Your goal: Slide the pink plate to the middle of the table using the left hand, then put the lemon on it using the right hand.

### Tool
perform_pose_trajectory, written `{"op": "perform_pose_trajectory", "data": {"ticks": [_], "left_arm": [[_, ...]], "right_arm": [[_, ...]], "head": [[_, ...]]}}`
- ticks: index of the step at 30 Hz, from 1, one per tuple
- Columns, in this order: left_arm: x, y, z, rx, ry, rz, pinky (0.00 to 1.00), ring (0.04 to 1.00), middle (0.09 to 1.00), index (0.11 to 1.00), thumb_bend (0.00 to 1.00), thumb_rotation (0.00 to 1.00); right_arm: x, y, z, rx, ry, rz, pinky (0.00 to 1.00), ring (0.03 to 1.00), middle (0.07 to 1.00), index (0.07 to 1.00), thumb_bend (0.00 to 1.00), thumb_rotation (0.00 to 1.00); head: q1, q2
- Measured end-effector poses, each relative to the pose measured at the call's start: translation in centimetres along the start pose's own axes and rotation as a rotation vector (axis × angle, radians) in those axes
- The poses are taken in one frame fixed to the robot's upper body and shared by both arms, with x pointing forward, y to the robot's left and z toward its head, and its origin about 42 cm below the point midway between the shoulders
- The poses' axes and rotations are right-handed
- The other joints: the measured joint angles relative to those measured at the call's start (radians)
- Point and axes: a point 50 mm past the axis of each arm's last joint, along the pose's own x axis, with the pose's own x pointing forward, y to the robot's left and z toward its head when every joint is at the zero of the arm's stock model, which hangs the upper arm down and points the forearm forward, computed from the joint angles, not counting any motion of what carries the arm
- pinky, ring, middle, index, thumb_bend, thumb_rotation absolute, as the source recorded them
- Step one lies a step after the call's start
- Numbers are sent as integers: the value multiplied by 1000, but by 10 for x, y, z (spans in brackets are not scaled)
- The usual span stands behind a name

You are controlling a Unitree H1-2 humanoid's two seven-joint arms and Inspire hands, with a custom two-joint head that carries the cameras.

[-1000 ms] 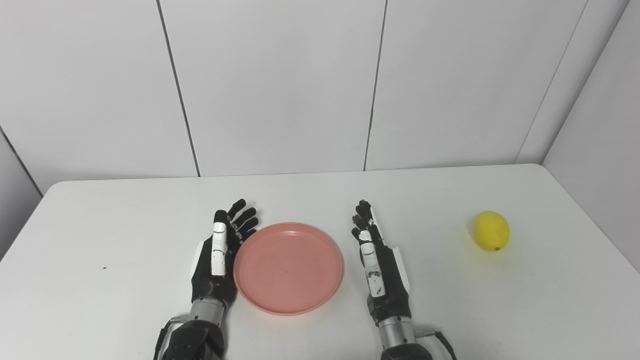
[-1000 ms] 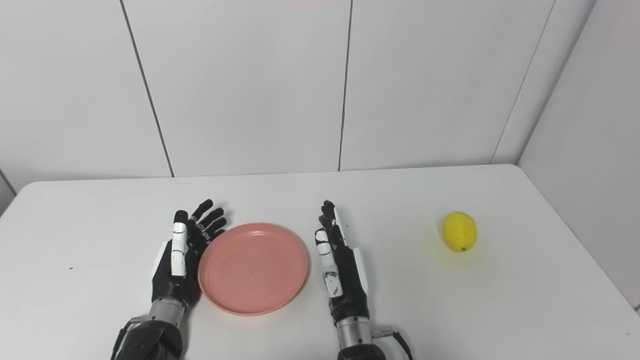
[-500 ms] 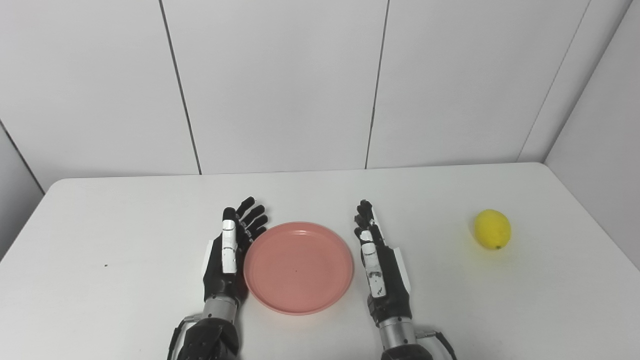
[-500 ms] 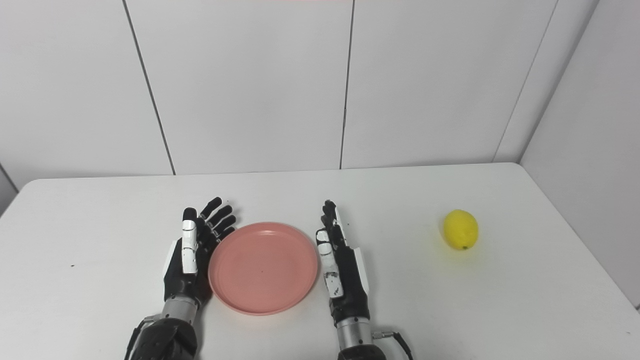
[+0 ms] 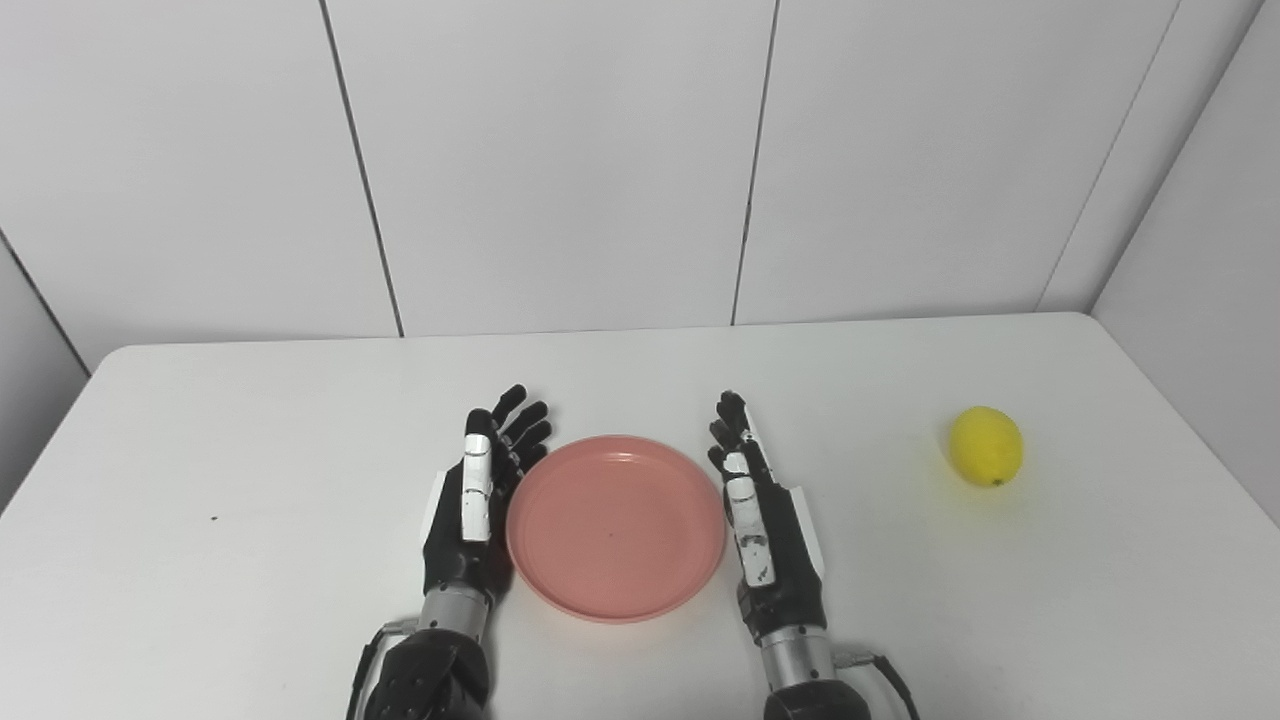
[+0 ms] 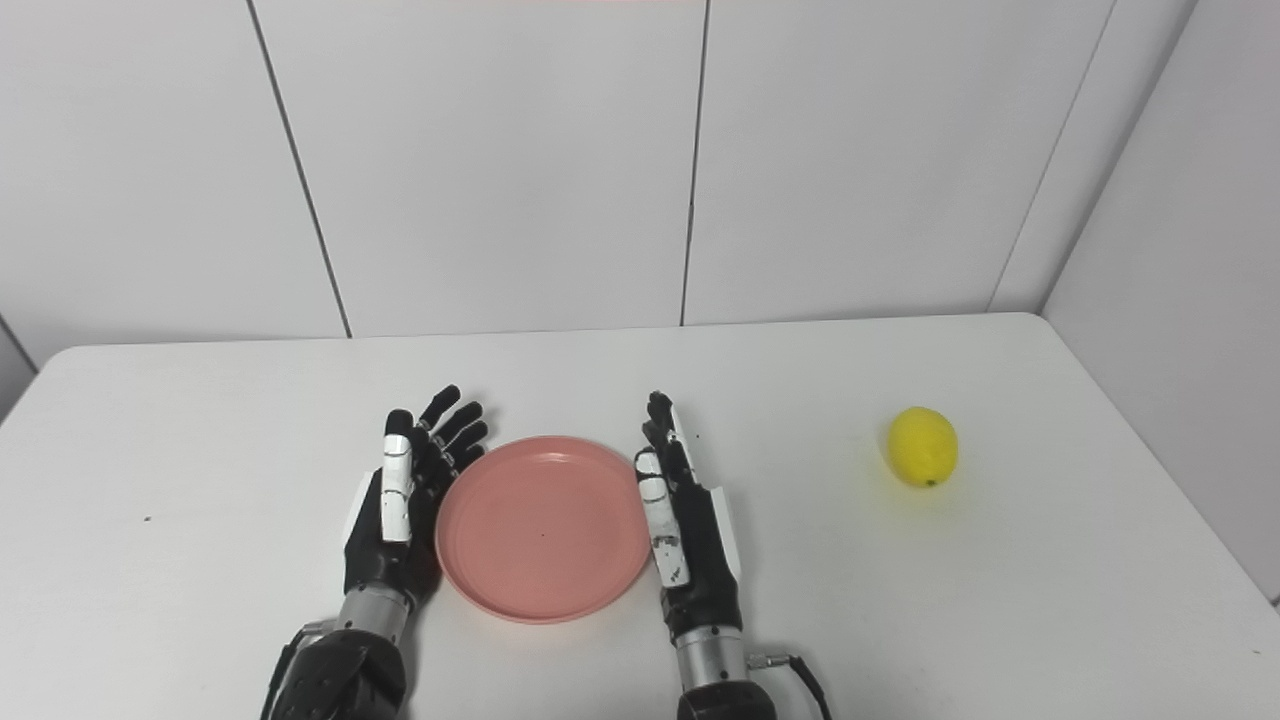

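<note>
Pink plate (image 5: 615,527) sits near table (image 5: 200,450) centre, slightly toward 6 o'clock. My left hand (image 5: 477,510) is flat, fingers spread, holding nothing, its edge against the plate rim at 9 o'clock. Right hand (image 5: 762,525) is also flat and empty, just touching or nearly touching the rim at 3 o'clock; can't tell which. Lemon (image 5: 985,446) lies well apart at 3 o'clock, near the table's right edge. I judge the slide about done. To finish well: push low on the rim, slow, stop before the plate jams my right hand, then lift left away.
</note>
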Motion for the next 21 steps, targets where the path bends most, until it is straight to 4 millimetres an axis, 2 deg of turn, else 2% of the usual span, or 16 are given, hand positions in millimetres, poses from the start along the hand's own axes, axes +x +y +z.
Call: {"op": "perform_pose_trajectory", "data": {"ticks": [4,8,10,12,14,16,19,21], "left_arm": [[-3,3,2,23,-6,13,860,859,857,849,660,972],[-5,13,3,59,-6,10,894,885,880,881,673,995],[-6,19,4,81,-3,0,900,891,885,888,673,1000],[-7,23,5,94,-1,-3,904,889,881,887,675,1000],[-7,25,5,100,-9,3,871,868,862,865,675,979],[-7,23,4,113,-19,14,849,851,852,851,684,955],[-6,16,1,109,-30,30,846,848,851,849,688,955],[-6,11,0,112,-35,35,848,849,850,850,676,976]], "right_arm": [[-3,-4,2,-5,2,-13,999,985,982,979,717,1000],[-7,-15,4,-19,3,-61,965,950,951,941,712,970],[-8,-23,6,-40,1,-110,949,939,935,924,713,956],[-9,-33,8,-69,3,-148,980,954,945,937,736,961],[-13,-46,11,-128,11,-156,966,959,954,953,744,937],[-15,-62,17,-211,2,-158,879,946,942,942,754,816],[-13,-83,32,-319,-11,-217,888,941,934,938,758,755],[-10,-97,41,-383,-22,-260,919,934,931,944,771,653]], "head": [[0,5],[-3,8],[-9,-4],[-9,-5],[-9,-5],[-3,-6],[2,-9],[0,-11]]}}
